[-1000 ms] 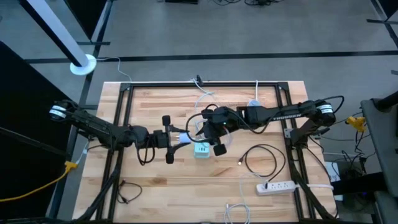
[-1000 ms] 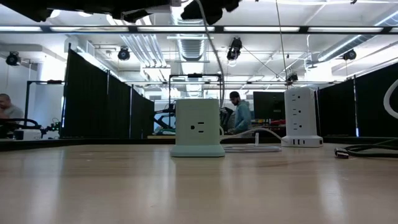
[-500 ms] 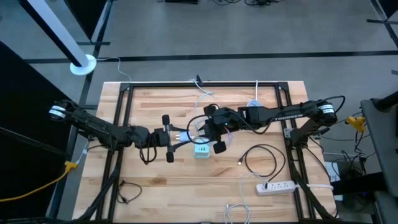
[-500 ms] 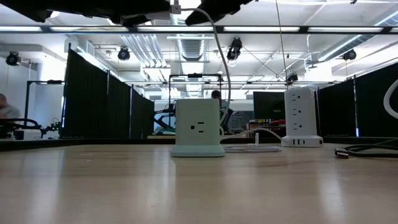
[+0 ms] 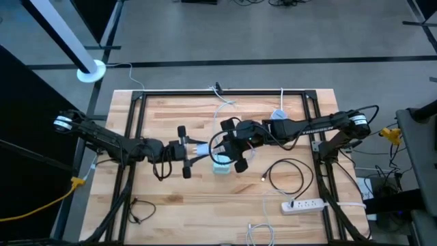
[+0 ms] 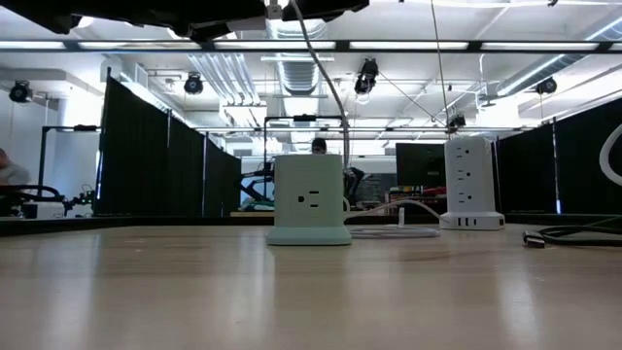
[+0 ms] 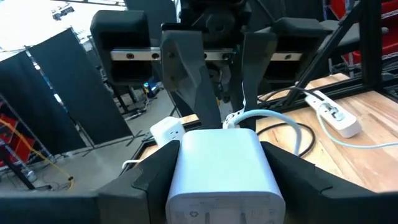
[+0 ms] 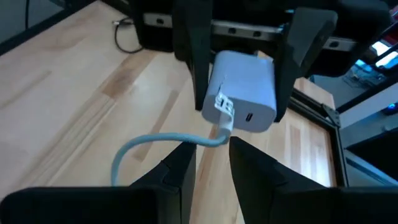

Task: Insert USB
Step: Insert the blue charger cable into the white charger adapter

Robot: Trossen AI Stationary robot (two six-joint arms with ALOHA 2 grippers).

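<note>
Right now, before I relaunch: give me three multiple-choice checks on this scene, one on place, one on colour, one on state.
1. Where is the pale green outlet cube?
A) on the table
B) held in the air
C) on the floor

2. What colour is the charger block?
A) black
B) white
C) orange

3. The left gripper is:
A) open and empty
B) shut on a power strip
C) shut on the charger block

Key:
1 A: the outlet cube stands on the table under the arms.
2 B: the charger block shows white in both wrist views.
3 C: the left gripper clamps it in the air, facing the right gripper.
</note>
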